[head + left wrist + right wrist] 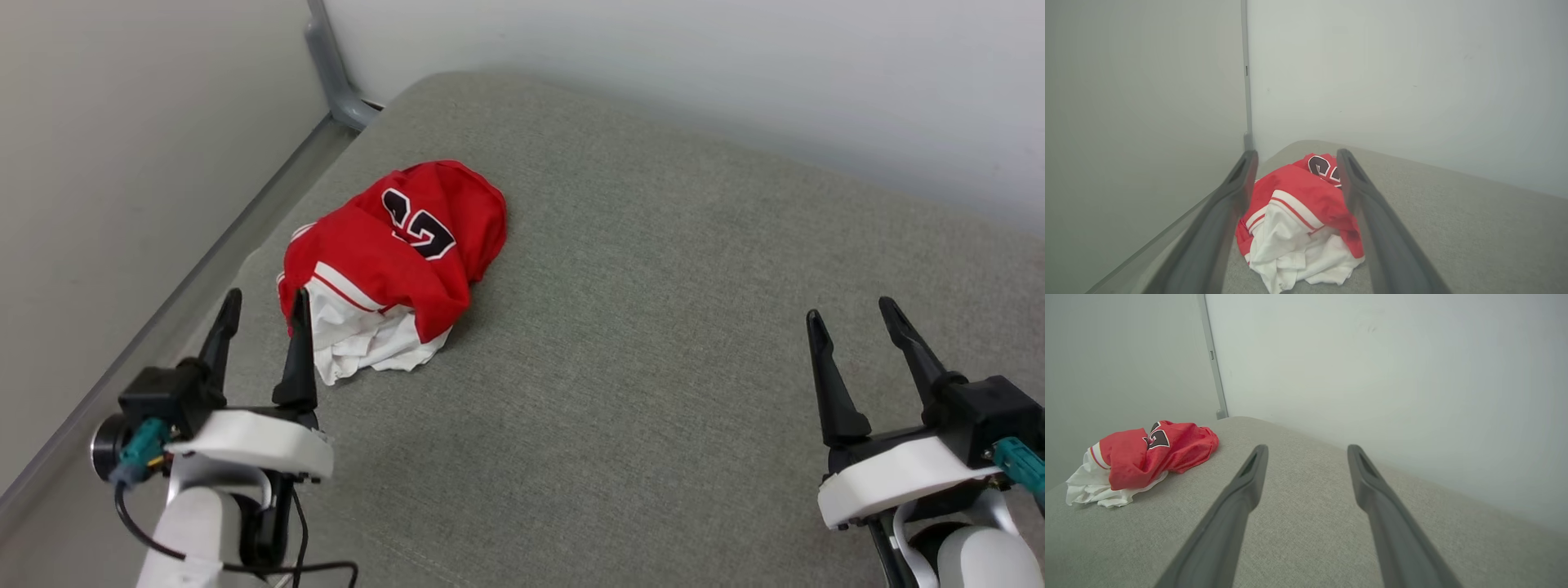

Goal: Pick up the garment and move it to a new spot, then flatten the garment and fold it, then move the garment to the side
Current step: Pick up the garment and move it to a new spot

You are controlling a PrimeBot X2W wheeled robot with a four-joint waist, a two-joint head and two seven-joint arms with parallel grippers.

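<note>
The garment (392, 253) sat crumpled on the grey cushion (653, 327) near the wall (122, 163), right in front of our left gripper (269, 294); fingers on that and our right gripper (849, 308) were spread open, empty.

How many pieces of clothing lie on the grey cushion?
1: the garment, crumpled near the left edge of the grey cushion, just ahead of the left tool. A second piece could be hidden inside the heap.
</note>
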